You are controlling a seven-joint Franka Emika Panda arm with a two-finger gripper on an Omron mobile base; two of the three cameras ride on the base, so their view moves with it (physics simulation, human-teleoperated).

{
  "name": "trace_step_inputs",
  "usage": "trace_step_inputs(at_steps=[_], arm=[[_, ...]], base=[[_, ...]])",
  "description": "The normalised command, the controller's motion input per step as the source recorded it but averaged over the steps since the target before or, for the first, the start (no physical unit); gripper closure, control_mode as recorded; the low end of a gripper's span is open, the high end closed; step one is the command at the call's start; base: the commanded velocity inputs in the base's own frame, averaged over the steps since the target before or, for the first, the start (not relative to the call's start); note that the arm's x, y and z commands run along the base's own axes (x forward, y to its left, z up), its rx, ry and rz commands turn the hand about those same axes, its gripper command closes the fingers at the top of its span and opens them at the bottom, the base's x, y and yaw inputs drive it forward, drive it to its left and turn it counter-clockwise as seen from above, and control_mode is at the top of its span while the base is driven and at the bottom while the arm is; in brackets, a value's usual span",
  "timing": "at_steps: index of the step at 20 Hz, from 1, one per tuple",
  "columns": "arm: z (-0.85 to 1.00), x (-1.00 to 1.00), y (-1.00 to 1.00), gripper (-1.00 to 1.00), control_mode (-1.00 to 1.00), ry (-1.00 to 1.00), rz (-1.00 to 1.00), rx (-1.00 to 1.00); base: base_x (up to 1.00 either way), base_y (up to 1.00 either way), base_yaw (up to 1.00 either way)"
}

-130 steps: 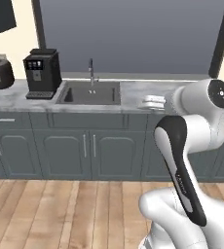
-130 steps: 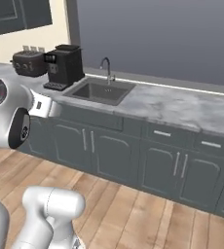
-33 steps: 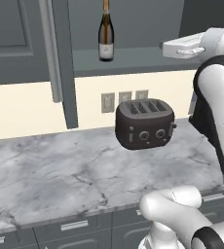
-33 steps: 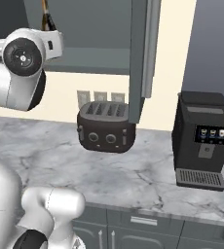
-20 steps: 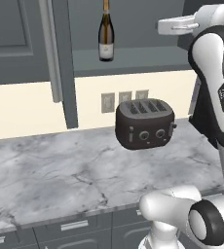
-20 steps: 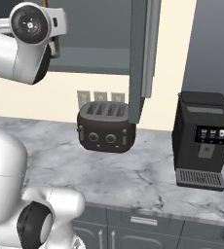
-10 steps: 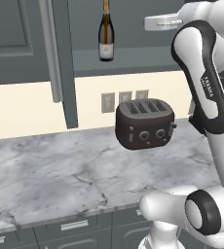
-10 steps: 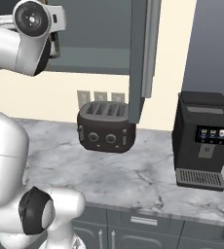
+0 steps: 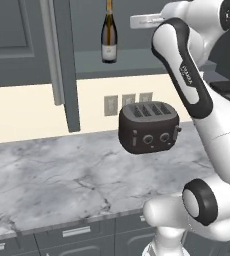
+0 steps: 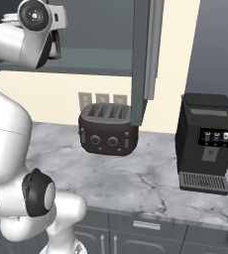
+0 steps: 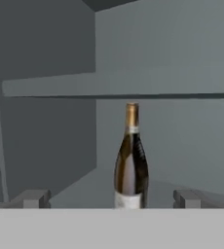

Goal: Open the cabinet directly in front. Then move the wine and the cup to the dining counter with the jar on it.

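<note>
1. The gripper (image 11: pixel 112 198) was up inside the open cabinet (image 9: pixel 32 45), level with the shelf, and its two fingertips (image 11: pixel 33 198) stood wide apart — as far as they seemed to go — with nothing between them but air.
2. It held nothing and touched nothing; the wine (image 11: pixel 131 158) stood upright on the shelf straight ahead of the fingers, in line with the gap between them but clear of both.
3. From the left base view the wine (image 9: pixel 109 31) sat on the cabinet shelf above the toaster (image 9: pixel 148 127), and the robot's hand reached in just to the right of the bottle, apart from it.
4. Counting bottles: one wine, dark glass with a pale label low on its body and a gold-wrapped neck.
5. Counting toasters: one, black, four slots on top, standing on the marble counter (image 9: pixel 52 172) below the cabinet — two round knobs across its front.
6. One coffee machine (image 10: pixel 205 149), black, stood on the same counter to the right of the toaster, well apart from it.
7. Three wall sockets (image 9: pixel 128 102) sat in a row on the cream wall just behind the toaster.
8. Two cabinet doors hung open, one on either side of the toaster's spot; the right one (image 10: pixel 146 54) came down in front of the toaster's right end in the right base view.
9. Inside the cabinet, a second shelf (image 11: pixel 119 85) ran above the bottle's top.
</note>
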Motion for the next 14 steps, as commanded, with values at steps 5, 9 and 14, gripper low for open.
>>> trace_step_inputs(at_steps=[5, 9, 14], arm=[[0.0, 0.63, 0.24, -1.0, -1.0, 0.1, -0.03, 0.0], [0.0, 0.22, 0.15, -1.0, -1.0, 0.0, 0.0, 0.0], [0.0, 0.11, 0.16, -1.0, -1.0, 0.0, 0.0, 0.0]], base=[[0.0, 0.0, 0.0], [0.0, 0.0, 0.0], [0.0, 0.0, 0.0]])
